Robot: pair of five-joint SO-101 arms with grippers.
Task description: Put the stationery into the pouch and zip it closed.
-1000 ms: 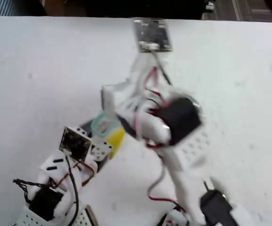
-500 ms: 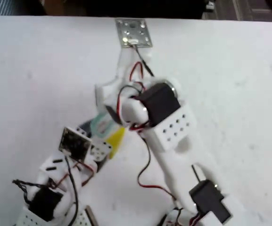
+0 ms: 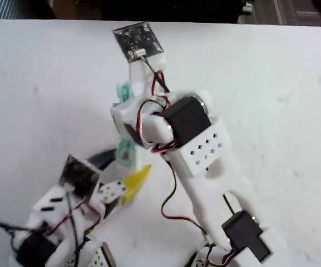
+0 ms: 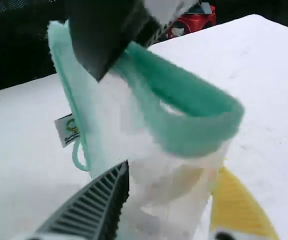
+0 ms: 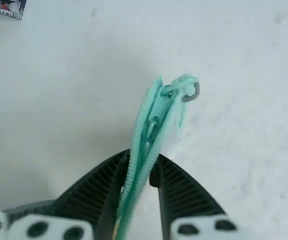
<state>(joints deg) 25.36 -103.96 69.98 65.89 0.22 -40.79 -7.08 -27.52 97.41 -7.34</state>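
Left wrist view, nearest first: the left tool point(image 4: 172, 172) is open around the pouch point(image 4: 148, 130). Its grey ribbed finger point(image 4: 101, 200) is on one side of the pouch's see-through body, and its yellow finger point(image 4: 238, 207) is on the other side. The pouch is standing upright between them, with its green rim point(image 4: 193, 112) gaping open at the top. A small tag point(image 4: 66, 131) and a green cord loop point(image 4: 78, 157) are hanging from the pouch's side seam. Beyond the rim, a dark part of the other arm point(image 4: 109, 30) is reaching over the pouch. The white bench point(image 4: 263, 60) is running on behind.

Right wrist view: the right tool point(image 5: 140, 159) is clenching on the pouch's green zip edge, which is passing as a thin strip between its two dark ribbed fingers point(image 5: 176, 185). Past the fingertips, the zip ring point(image 5: 187, 90) is sitting at the strip's far end, above the bench.

High view: the pouch is sitting near the bench's middle, between the two arms and largely under the right arm point(image 3: 196, 144).
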